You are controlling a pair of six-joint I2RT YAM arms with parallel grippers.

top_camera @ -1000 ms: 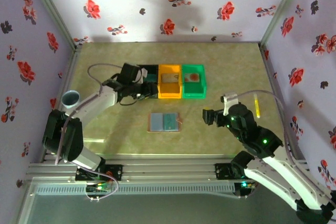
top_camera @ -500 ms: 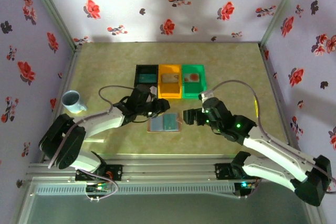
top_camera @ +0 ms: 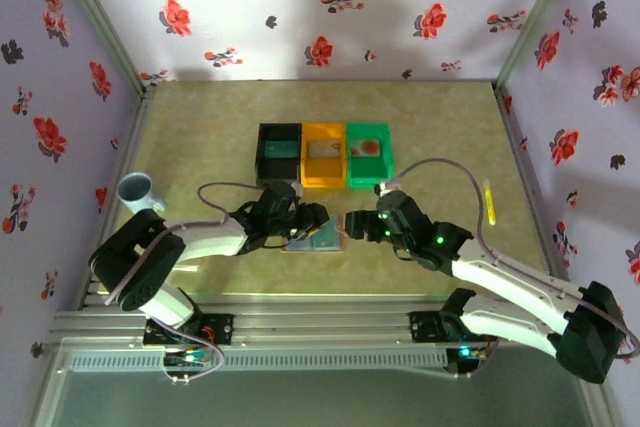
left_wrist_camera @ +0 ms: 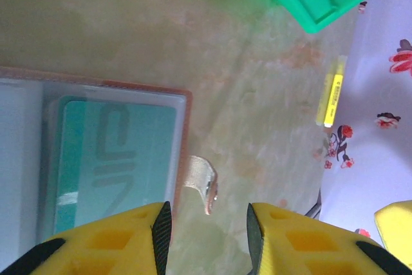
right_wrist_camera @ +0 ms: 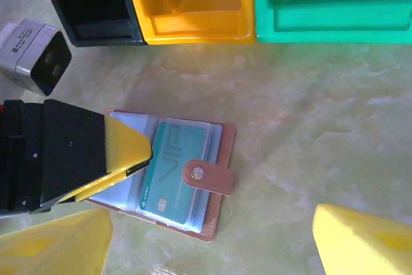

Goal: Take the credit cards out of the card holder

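Top view: the card holder (top_camera: 326,238) lies open before the bins (top_camera: 323,155), with the left gripper (top_camera: 305,223) over it and the right gripper (top_camera: 358,226) just beside it.

Left wrist: a teal card (left_wrist_camera: 109,159) sits in a clear pocket, and the clasp tab (left_wrist_camera: 201,182) sticks out. The fingers are partly spread, pinching nothing.

Right wrist: the brownish-pink rim frames a blue-grey inside. The fingers are spread wide.

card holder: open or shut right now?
Open. The card holder lies spread flat on the table, inside facing up, clasp tab unfastened and sticking out past its edge; the teal credit card shows in its clear pocket.
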